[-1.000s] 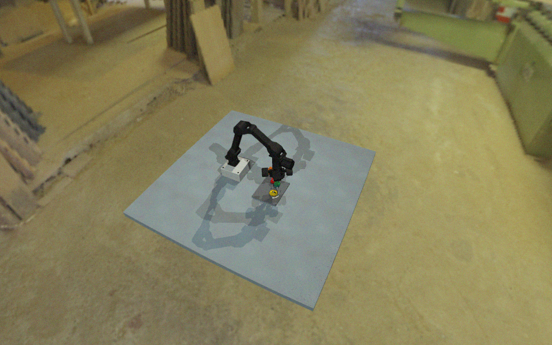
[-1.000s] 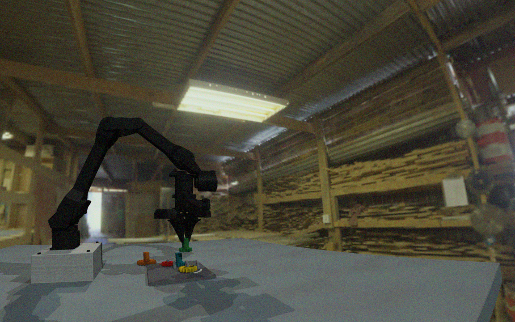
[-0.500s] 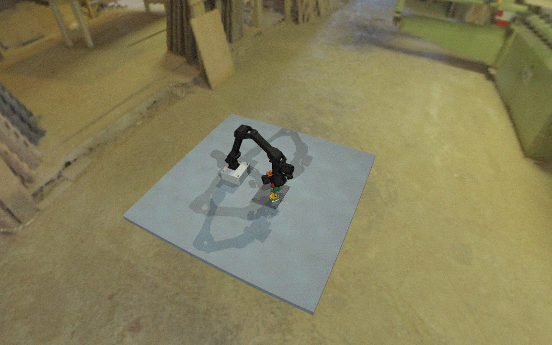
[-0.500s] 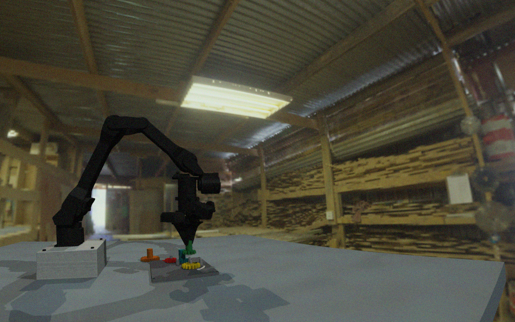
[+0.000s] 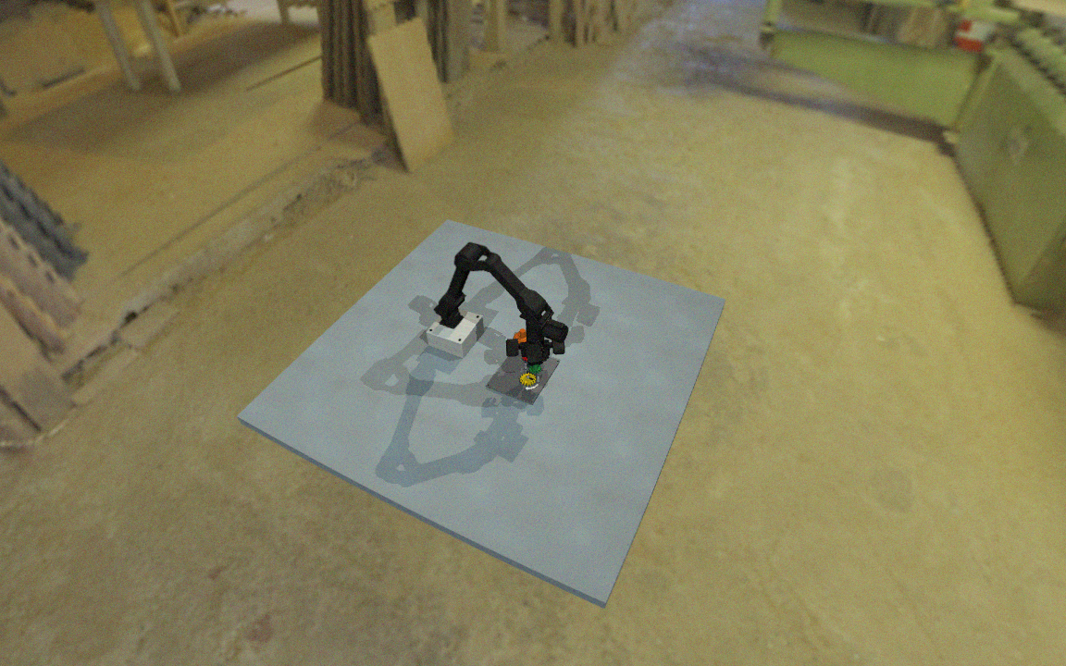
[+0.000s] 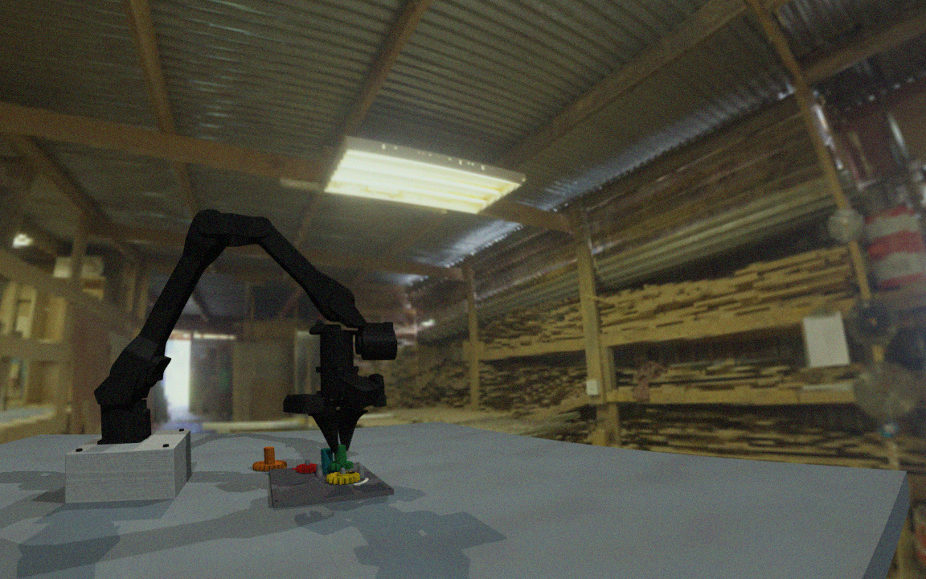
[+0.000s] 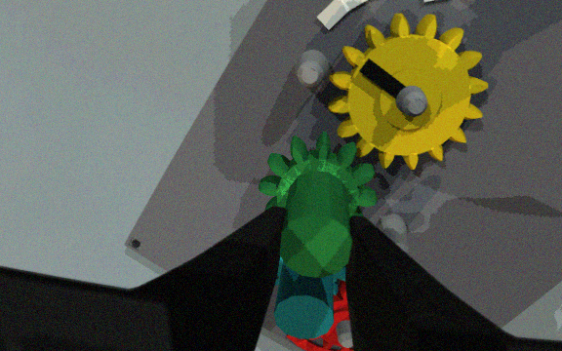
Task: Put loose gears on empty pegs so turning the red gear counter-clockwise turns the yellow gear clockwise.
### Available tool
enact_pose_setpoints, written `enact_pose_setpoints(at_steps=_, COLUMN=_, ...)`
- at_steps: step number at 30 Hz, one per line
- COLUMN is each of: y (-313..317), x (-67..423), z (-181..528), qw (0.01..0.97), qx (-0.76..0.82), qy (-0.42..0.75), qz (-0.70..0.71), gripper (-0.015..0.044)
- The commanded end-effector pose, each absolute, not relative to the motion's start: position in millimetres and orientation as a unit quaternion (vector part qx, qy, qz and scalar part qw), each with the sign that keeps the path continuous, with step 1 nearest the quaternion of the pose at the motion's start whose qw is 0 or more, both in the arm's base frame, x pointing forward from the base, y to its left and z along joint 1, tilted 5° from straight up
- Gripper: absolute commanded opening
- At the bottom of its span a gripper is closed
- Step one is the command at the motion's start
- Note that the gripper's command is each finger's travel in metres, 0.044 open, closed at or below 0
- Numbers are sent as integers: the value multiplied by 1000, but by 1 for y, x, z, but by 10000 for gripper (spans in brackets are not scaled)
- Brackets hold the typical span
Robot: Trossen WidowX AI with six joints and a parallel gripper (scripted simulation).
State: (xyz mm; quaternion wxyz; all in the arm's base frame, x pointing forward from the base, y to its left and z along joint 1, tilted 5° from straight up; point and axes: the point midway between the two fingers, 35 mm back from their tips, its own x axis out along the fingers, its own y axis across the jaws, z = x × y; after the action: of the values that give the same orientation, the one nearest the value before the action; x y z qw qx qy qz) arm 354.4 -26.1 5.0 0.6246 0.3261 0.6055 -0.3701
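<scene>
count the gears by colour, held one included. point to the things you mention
red: 1 (image 6: 305, 468) (image 7: 317, 339)
yellow: 1 (image 5: 527, 380) (image 6: 342, 478) (image 7: 437, 122)
green, held in the claw (image 6: 340, 449) (image 7: 316, 224): 1 (image 5: 535, 369) (image 6: 341, 453) (image 7: 316, 244)
teal: 1 (image 6: 325, 461) (image 7: 303, 317)
orange: 1 (image 5: 519, 335) (image 6: 269, 461)
total: 5 gears

Warm, rather dim light; a bright tube fixture (image 6: 423, 176) is seen glowing above the gripper (image 5: 533, 362) (image 6: 339, 449) (image 7: 316, 219). Overlapping arm shadows are cast around the tool on the blue-grey table (image 5: 603, 463) (image 6: 596, 503) (image 7: 66, 122). Background is softly blurred, grain visible throughout.
</scene>
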Motion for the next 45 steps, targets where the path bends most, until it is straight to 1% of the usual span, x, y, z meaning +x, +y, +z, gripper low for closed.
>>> enact_pose_setpoints(at_steps=1, y=-27, x=354, z=1, qw=609, qx=354, qy=587, qz=-399, gripper=0)
enact_pose_setpoints(at_steps=6, y=-28, x=353, z=1, qw=585, qx=393, qy=559, qz=-437, gripper=0)
enact_pose_setpoints(at_steps=10, y=-28, x=354, z=0, qw=587, qx=390, qy=562, qz=-434, gripper=0)
enact_pose_setpoints(at_steps=29, y=-28, x=354, z=-4, qw=661, qx=244, qy=647, qz=-293, gripper=0)
enact_pose_setpoints(at_steps=37, y=-28, x=354, z=-5, qw=656, qx=257, qy=641, qz=-305, gripper=0)
enact_pose_setpoints(at_steps=42, y=-28, x=354, z=-4, qw=649, qx=275, qy=632, qz=-323, gripper=131)
enact_pose_setpoints(at_steps=45, y=-27, x=354, z=-2, qw=640, qx=295, qy=622, qz=-342, gripper=140)
